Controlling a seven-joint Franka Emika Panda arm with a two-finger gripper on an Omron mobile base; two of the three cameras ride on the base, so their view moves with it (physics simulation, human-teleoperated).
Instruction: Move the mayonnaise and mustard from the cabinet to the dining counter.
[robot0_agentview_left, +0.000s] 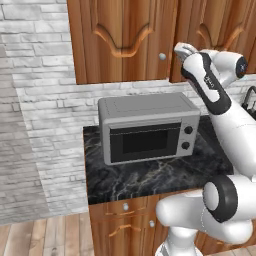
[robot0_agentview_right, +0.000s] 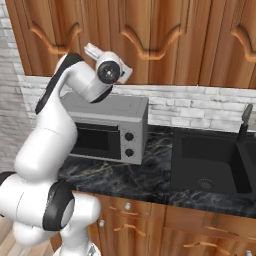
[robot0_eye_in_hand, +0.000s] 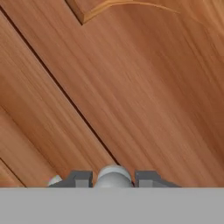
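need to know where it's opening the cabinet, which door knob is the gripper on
The knob between the gripper's fingertips, on the cabinet door right of the microwave. The other upper knob, on the door above the microwave, stands free, left of the hand.

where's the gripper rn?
Up at the cabinet door right of the microwave; in the hand view the gripper is shut on a round door knob.
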